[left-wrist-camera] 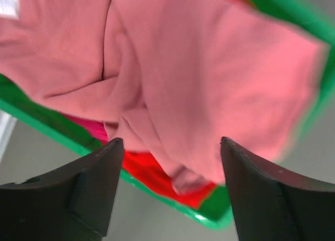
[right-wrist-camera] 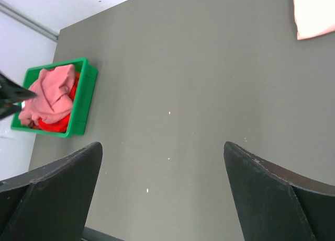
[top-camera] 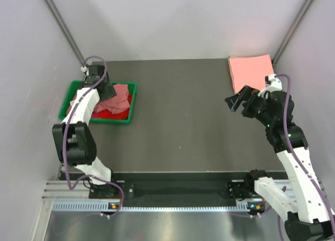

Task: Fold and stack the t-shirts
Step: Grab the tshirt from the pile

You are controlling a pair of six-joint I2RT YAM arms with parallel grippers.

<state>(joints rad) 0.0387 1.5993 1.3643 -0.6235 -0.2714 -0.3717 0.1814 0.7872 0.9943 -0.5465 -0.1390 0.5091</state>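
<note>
A crumpled dusty rose t-shirt (top-camera: pixel 119 97) lies on top of a bright red t-shirt (top-camera: pixel 111 112) in the green bin. My left gripper (top-camera: pixel 103 89) hovers just above that pile. In the left wrist view its jaws (left-wrist-camera: pixel 170 147) stand wide apart, with the rose t-shirt (left-wrist-camera: pixel 199 68) beyond the tips and nothing between them. Red cloth (left-wrist-camera: pixel 152 170) and a sliver of magenta cloth (left-wrist-camera: pixel 91 127) show under it. A folded salmon pink t-shirt (top-camera: pixel 250 71) lies flat at the back right. My right gripper (top-camera: pixel 235 102) hangs open and empty over bare table (right-wrist-camera: pixel 162 147), near the folded shirt.
The green plastic bin (top-camera: pixel 132 102) stands at the table's left side; its rim (left-wrist-camera: pixel 47 126) shows in the left wrist view. Grey walls close in the left, back and right. The dark table top (top-camera: pixel 183 126) spreads between the arms.
</note>
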